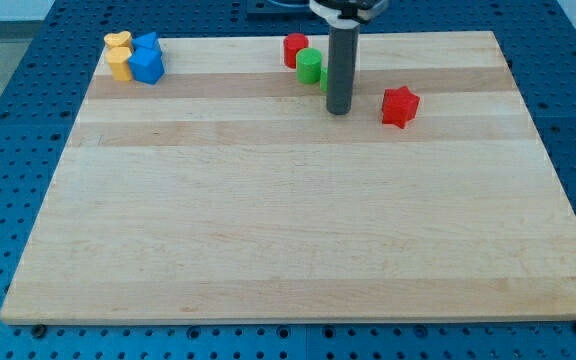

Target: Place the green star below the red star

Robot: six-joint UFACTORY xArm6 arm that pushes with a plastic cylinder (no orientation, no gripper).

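The red star [400,106] lies on the wooden board [298,230] at the upper right of middle. My tip [338,110] rests on the board just left of it, with a gap between them. A sliver of green [324,81] shows at the rod's left edge; this is the green star, mostly hidden behind the rod. A green cylinder [310,66] stands just up and left of it, and a red cylinder [295,49] stands beside that, near the board's top edge.
At the top left corner sits a cluster of two yellow blocks [119,57] and two blue blocks [147,60], touching each other. A blue perforated table [8,180] surrounds the board.
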